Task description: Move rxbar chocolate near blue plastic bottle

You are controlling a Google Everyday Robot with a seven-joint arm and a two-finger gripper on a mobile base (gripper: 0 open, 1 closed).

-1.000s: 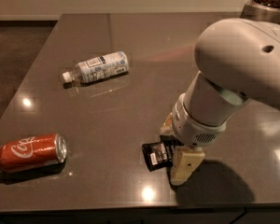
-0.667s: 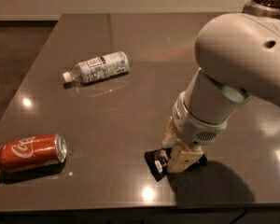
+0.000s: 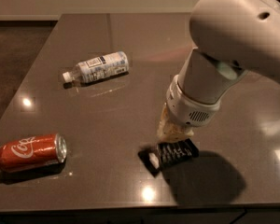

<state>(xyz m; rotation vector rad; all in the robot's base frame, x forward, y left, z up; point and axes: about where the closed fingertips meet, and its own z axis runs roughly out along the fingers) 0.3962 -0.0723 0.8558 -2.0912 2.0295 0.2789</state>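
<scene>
The rxbar chocolate (image 3: pixel 171 153), a flat black wrapper with white lettering, is at the front middle of the dark table (image 3: pixel 107 120). My gripper (image 3: pixel 171 130) is right above its far edge and shut on it, holding it tilted just off the surface. The big white arm (image 3: pixel 224 55) rises to the upper right. The blue plastic bottle (image 3: pixel 97 67), clear with a white cap and a white-and-blue label, lies on its side at the back left, well apart from the bar.
A red Coca-Cola can (image 3: pixel 30 151) lies on its side at the front left, near the table's front edge (image 3: pixel 84 209). Floor shows past the table's left edge.
The gripper's fingers have drawn together and up onto the bar's far edge. The whole bar now shows, shifted slightly left. Bottle and can have not moved.
</scene>
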